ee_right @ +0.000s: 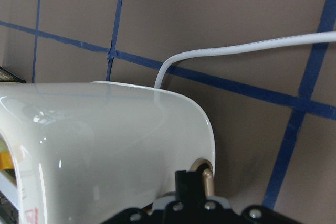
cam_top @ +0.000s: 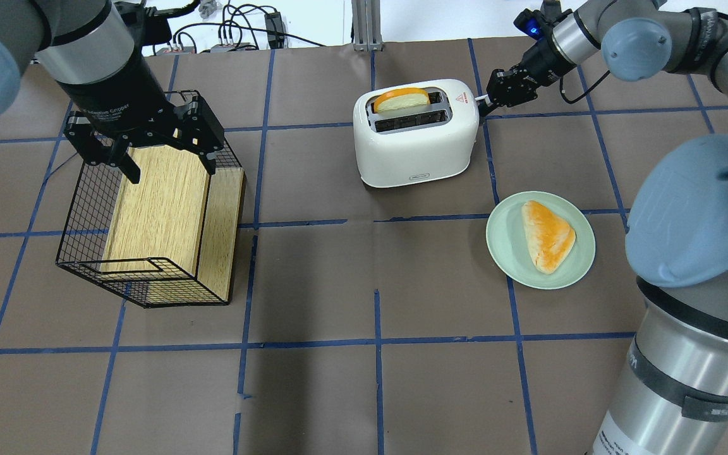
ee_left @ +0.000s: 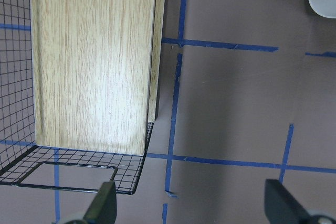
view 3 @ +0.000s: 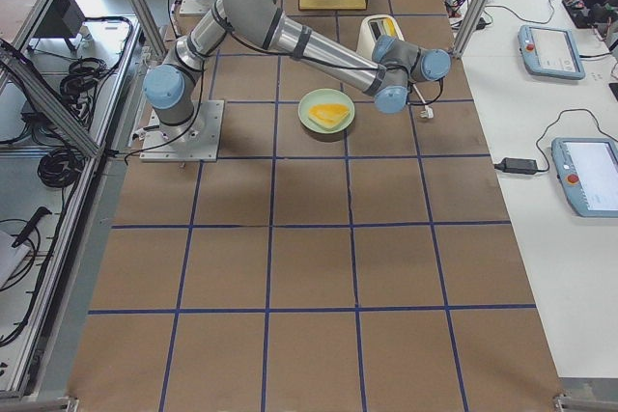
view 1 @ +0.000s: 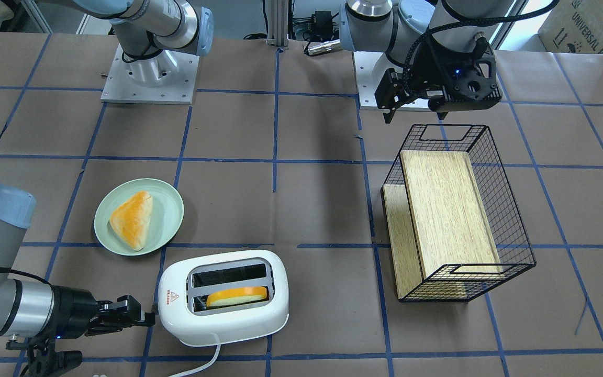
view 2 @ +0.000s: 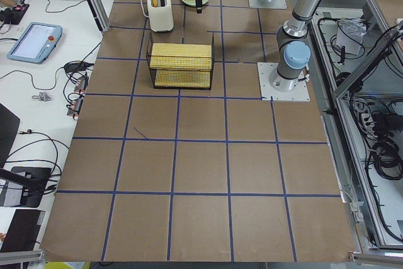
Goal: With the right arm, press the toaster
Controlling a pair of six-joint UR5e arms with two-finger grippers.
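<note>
From my console I see the toaster [cam_top: 414, 142] upright on the brown table [cam_top: 313, 284], with an orange-crusted slice [cam_top: 402, 100] standing in the slot farther from the robot. The right gripper [cam_top: 493, 90] sits at the toaster's lever end, fingers drawn together. In the wrist view its black tip lies against the small lever knob [ee_right: 208, 174], though I cannot tell whether it is pushing on it. A white cord [ee_right: 236, 51] leaves the toaster near that same end.

Near the toaster, on the robot's side, a pale green plate [cam_top: 503, 253] holds a triangular pastry [cam_top: 548, 235]. Well apart from the toaster, toward the robot's left, a wire basket [cam_top: 86, 208] with a wooden board [cam_top: 155, 208] in it stands upright. The left gripper [cam_top: 168, 158] hovers above it, fingers spread wide and holding nothing.
</note>
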